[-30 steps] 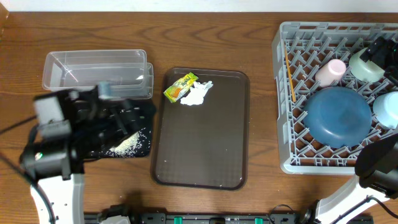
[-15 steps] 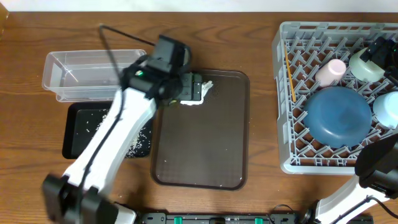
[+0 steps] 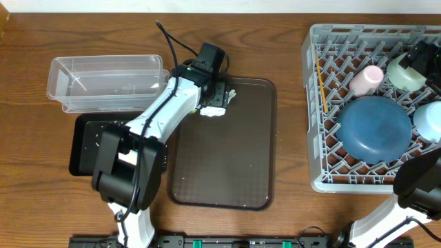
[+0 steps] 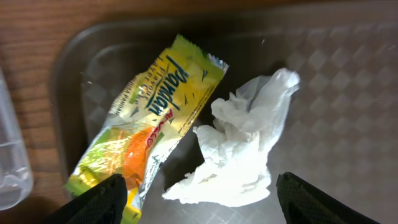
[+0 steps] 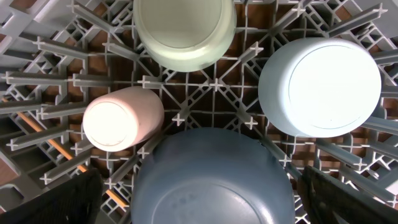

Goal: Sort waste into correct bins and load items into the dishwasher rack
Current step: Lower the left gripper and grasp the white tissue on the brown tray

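My left gripper (image 3: 216, 96) (image 4: 205, 208) is open, low over the brown tray's far left corner. The crumpled white tissue (image 4: 242, 149) (image 3: 213, 111) lies between its fingers, and the yellow-green wrapper (image 4: 155, 118) is beside the left finger. My right gripper (image 3: 422, 54) (image 5: 202, 208) is open and empty above the grey rack (image 3: 331, 41). The rack holds the dark-blue bowl (image 3: 375, 129), light-blue bowl (image 3: 428, 120), mint-green bowl (image 3: 405, 72), pink cup (image 3: 365, 79) and wooden stick (image 3: 321, 86). My left arm hides most of the black tray (image 3: 86, 145) and its rice.
The clear tub (image 3: 103, 83) stands at the far left, behind the black tray. The dark-brown serving tray (image 3: 227, 172) lies mid-table. My left arm stretches from the front edge across the black tray to the brown tray's corner.
My left arm has swung from over the black tray to the brown tray's far left corner and now hangs over the wrapper and tissue. The right arm has not moved.
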Controlling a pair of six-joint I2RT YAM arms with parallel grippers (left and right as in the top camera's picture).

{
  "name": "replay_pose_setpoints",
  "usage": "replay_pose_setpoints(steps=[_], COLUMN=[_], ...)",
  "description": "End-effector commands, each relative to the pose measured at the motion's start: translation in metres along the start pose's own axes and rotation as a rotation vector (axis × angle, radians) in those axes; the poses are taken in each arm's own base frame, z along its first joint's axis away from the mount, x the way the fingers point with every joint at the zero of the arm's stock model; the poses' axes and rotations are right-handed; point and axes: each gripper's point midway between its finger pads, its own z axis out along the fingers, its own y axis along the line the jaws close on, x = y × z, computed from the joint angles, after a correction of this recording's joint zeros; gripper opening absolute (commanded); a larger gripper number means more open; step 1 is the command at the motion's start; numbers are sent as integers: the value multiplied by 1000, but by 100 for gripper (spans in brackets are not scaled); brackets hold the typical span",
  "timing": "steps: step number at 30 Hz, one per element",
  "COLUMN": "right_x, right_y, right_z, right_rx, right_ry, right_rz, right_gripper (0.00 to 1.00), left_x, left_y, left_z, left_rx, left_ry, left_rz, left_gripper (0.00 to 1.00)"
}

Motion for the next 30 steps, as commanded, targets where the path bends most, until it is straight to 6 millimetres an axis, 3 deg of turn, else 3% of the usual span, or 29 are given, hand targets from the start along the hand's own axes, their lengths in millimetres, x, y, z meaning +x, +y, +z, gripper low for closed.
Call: replay_pose_setpoints(steps=[1,15,25,30], right_x=[-2,-2,-2,-2], right_y=[-5,-5,-5,-5], right_z=[-2,-2,-2,-2], right_rx=[5,4,5,5], right_ry=[-7,-7,-7,-7], right_rz=[24,24,24,24], right_gripper=[99,99,99,99], left_x=[7,18,20,24], left_y=[-6,-29,-25,-28], left_z=[17,27,37,38], left_rx=[23,68,44,48], left_ry=[41,68,62,70], left_rz=[31,123,125,131], left_gripper=[80,80,79,69])
